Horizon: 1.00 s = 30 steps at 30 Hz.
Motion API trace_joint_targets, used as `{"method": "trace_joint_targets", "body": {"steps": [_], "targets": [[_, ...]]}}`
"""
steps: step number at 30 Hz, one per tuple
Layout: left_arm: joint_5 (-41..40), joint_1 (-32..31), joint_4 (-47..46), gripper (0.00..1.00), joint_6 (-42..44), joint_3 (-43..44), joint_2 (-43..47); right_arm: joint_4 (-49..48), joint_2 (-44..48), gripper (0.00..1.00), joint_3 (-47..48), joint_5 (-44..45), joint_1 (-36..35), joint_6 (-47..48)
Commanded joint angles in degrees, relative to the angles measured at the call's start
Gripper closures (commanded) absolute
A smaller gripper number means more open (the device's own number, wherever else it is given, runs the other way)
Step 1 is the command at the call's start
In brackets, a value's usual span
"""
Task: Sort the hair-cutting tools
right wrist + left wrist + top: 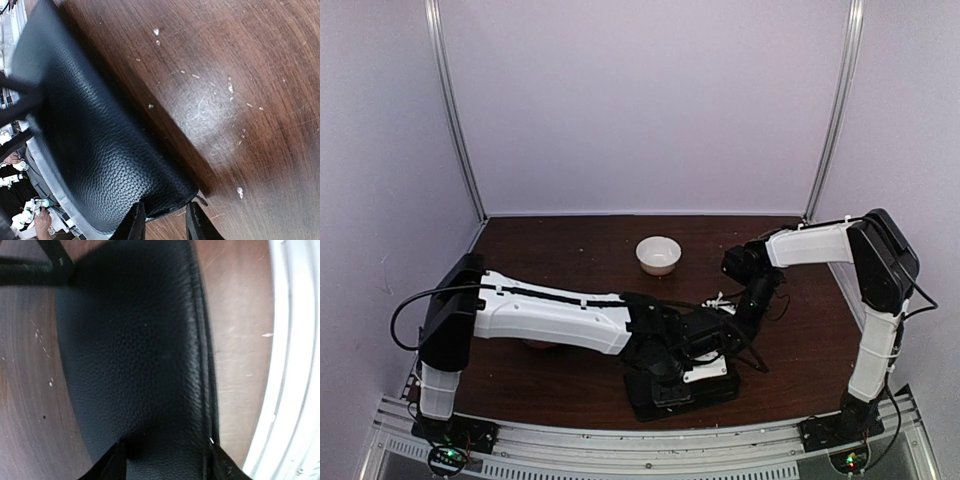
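Observation:
No hair-cutting tools show in any view. A flat black leather-grain case (720, 388) lies near the table's front edge. My left gripper (670, 385) is down over it. In the left wrist view the case (140, 350) fills the middle of the frame, and the left gripper (167, 465) stands open with a finger at each long side. My right gripper (728, 338) reaches the case's far right corner. In the right wrist view the right gripper (165, 220) is shut on that rounded corner of the case (100, 140).
A white bowl (658, 255) stands at the middle back of the dark wooden table (570, 250). A sliver of red (540, 345) shows under the left arm. The metal front rail (295, 390) runs just beside the case. White walls enclose the table.

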State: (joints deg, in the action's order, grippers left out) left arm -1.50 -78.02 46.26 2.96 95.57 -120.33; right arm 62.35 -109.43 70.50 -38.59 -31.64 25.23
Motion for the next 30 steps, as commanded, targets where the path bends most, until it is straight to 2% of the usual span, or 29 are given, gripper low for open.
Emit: {"method": "trace_joint_targets", "body": {"steps": [1,8,12,16,20,23,25,28,30], "targets": [[-10.8,0.6,2.8,0.46,-1.6,1.5,-3.1,-1.2,1.0,0.72,0.0,-1.6,-0.1,0.0],[-16.5,1.4,4.9,0.59,0.8,-0.3,-4.2,0.3,6.8,0.72,1.1,-1.3,3.5,3.8],[-19.1,4.7,4.0,0.60,2.3,-3.4,-2.6,-1.8,12.3,0.68,1.0,-1.3,8.6,5.9],[-19.9,7.7,1.6,0.61,5.5,-5.0,-1.3,-5.7,16.5,0.66,-1.6,1.4,9.8,9.2],[-18.0,6.5,-2.9,0.61,11.6,-9.8,2.2,-7.4,17.7,0.68,-3.3,3.4,9.7,14.4],[-16.6,5.6,-5.8,0.63,13.7,-13.8,5.7,-6.6,18.1,0.68,-3.4,4.6,9.7,25.9],[-16.2,5.2,-6.3,0.65,14.5,-15.7,7.3,-7.7,18.8,0.68,-4.0,5.6,9.5,30.5],[-15.5,4.6,-6.4,0.67,15.5,-17.6,8.5,-9.4,17.8,0.70,-2.7,7.5,8.4,31.1],[-15.4,4.1,-6.3,0.63,15.3,-18.0,9.0,-11.1,18.5,0.72,-2.4,7.4,7.7,30.1]]}}
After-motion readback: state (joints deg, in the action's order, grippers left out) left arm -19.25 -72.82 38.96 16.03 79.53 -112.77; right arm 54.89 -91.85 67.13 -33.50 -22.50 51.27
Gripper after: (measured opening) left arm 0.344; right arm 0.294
